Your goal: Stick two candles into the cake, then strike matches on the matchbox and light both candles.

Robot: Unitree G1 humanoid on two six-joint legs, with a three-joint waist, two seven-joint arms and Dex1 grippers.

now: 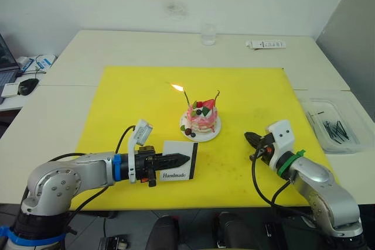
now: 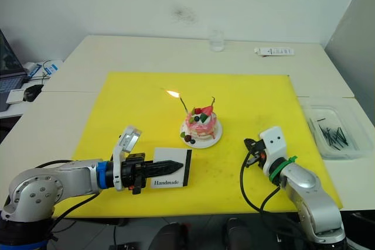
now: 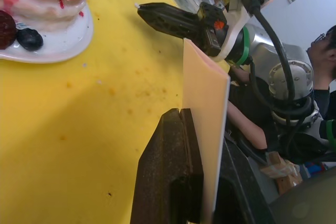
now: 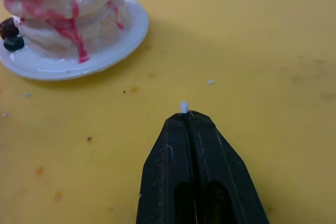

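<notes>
Left eye view: left gripper [image 1: 186, 160] low over the yellow mat [image 1: 117, 103], fingers clamped on the matchbox [image 1: 179, 161], which stands on edge just left of and nearer than the cake [image 1: 201, 116]. Cake on its white plate [image 1: 210, 135] mid-mat, two candles stuck in it: left candle [image 1: 186, 97] burning, right candle [image 1: 217, 96] unlit. Right gripper [image 1: 253, 139] right of the plate, fingers pressed together, a tiny white tip [image 4: 184, 107] showing between them. Spare matches [image 1: 335, 128] in a clear tray [image 1: 313, 100] far right.

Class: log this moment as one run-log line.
left gripper: shut on matchbox | right gripper: shut | cake: two candles in, left candle lit
</notes>
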